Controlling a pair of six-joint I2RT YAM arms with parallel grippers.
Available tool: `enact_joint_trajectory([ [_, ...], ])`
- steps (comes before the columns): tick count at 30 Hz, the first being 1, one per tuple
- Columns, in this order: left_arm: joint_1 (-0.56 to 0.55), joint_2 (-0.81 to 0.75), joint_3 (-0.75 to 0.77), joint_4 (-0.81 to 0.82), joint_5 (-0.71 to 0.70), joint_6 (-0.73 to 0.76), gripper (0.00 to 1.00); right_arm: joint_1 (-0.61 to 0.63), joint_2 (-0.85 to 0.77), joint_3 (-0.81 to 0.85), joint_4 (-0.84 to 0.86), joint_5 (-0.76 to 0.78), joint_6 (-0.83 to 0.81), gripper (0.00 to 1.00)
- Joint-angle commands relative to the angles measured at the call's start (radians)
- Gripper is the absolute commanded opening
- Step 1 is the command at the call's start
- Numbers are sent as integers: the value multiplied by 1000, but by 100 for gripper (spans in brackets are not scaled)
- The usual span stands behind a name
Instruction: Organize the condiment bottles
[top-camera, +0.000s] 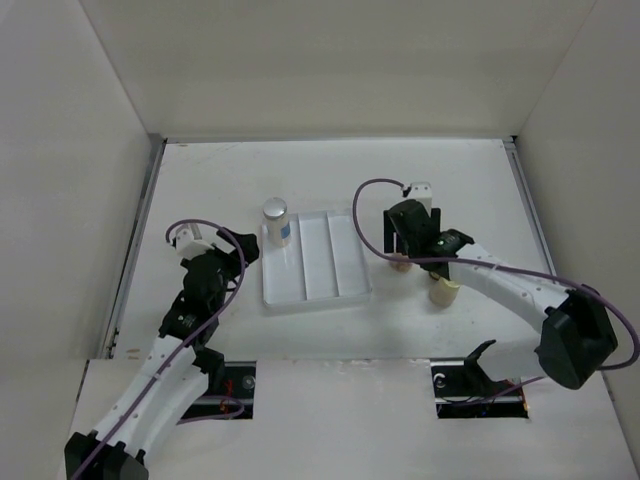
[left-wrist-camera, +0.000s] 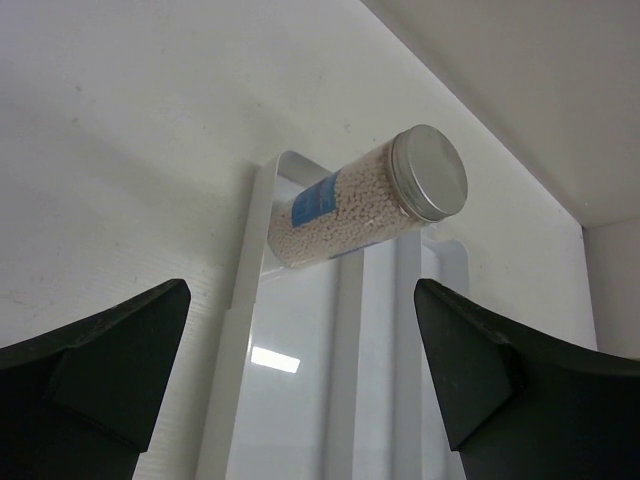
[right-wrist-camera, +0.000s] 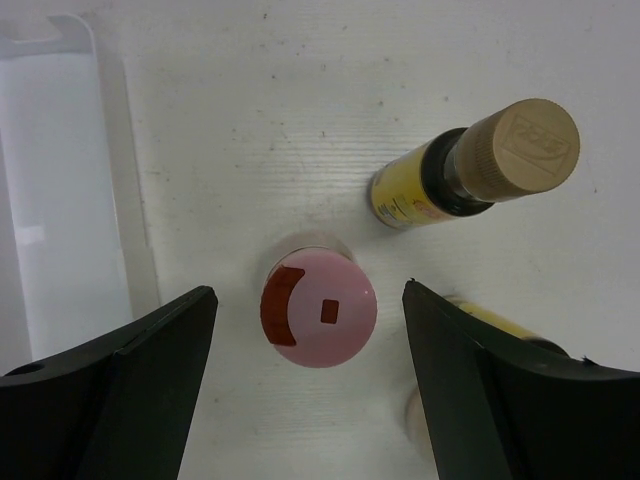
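The clear bottle (top-camera: 276, 221) with silver cap and blue label stands in the far left corner of the white tray (top-camera: 335, 262). It also shows in the left wrist view (left-wrist-camera: 365, 200). My left gripper (top-camera: 247, 250) is open and empty at the tray's left side (left-wrist-camera: 300, 385). My right gripper (top-camera: 408, 250) is open right of the tray, its jaws on either side of the upright pink-capped bottle (right-wrist-camera: 319, 308), not touching. A dark brown yellow-labelled bottle (right-wrist-camera: 480, 165) stands beyond it. A second yellow-labelled one (right-wrist-camera: 498, 322) is half hidden behind the right finger. The squat cream bottle (top-camera: 443, 292) stands nearer.
The tray (left-wrist-camera: 238, 320) has three long compartments; the middle and right ones hold nothing. Its right edge (right-wrist-camera: 120, 170) lies just left of the pink-capped bottle. White walls close the table on the left, back and right.
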Motion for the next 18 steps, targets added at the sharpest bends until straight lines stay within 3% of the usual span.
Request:
enact_joint_trajectory([
  [1,15,2,10,43,19,15,100,-19,11,-8,64,-14,37,81],
  [5,21,12,14,46,21,21,100,-45,41,-26,103,-37,40,76],
  [9,23,15,15,44,21,21,100,-55,69,-26,118,-69,43,62],
  [12,26,13,14,43,21,19,100,-52,54,-23,118,-57,44,44],
  [18,38,13,26,44,18,10,100,58,-44,81,121,38,-11,38],
])
